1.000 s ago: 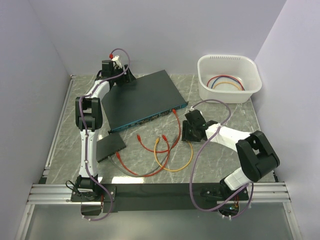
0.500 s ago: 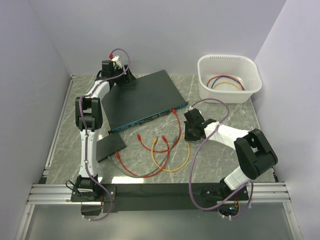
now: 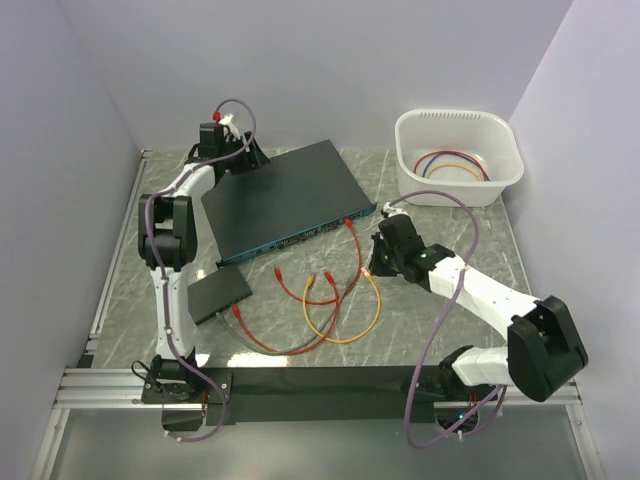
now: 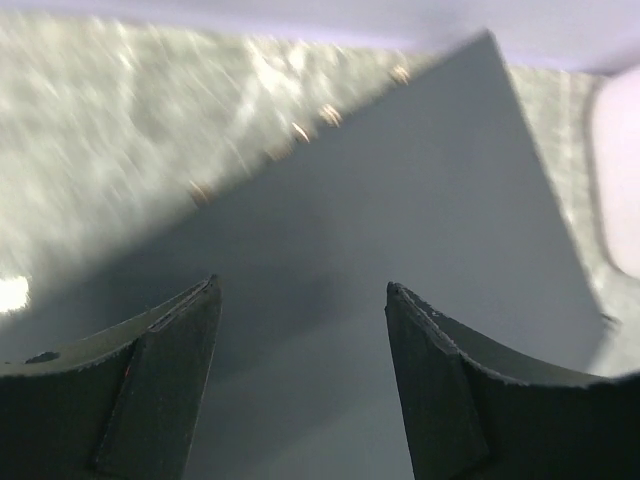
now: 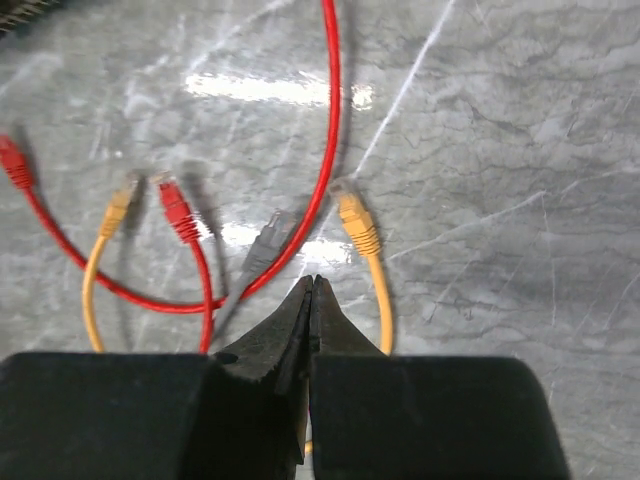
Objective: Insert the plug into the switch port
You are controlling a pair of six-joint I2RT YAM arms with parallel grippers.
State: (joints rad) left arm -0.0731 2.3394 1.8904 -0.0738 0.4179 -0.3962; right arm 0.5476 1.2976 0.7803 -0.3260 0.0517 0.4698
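Note:
The switch point(image 3: 285, 198) is a flat dark grey box with a teal front edge, and one red cable point(image 3: 352, 235) is plugged into its right end. In the left wrist view my left gripper point(image 4: 300, 290) stands open over the switch's grey top point(image 4: 400, 200), at its back left corner point(image 3: 252, 158). My right gripper point(image 5: 312, 280) is shut, with nothing showing between its fingers. It hovers over the marble in front of the switch point(image 3: 374, 264). Just ahead of its tips lie a loose yellow plug point(image 5: 355, 220) and a grey plug point(image 5: 268, 240).
More loose plugs lie left of the right gripper: a red one point(image 5: 175, 205), a yellow one point(image 5: 118, 205) and another red one point(image 5: 10, 160). A small black slab point(image 3: 220, 293) sits front left. A white bin point(image 3: 458, 150) holding coiled cables stands back right.
My right gripper has closed from open to fully shut, and its arm has stretched out, the elbow swinging right. The left arm's elbow has shifted slightly left.

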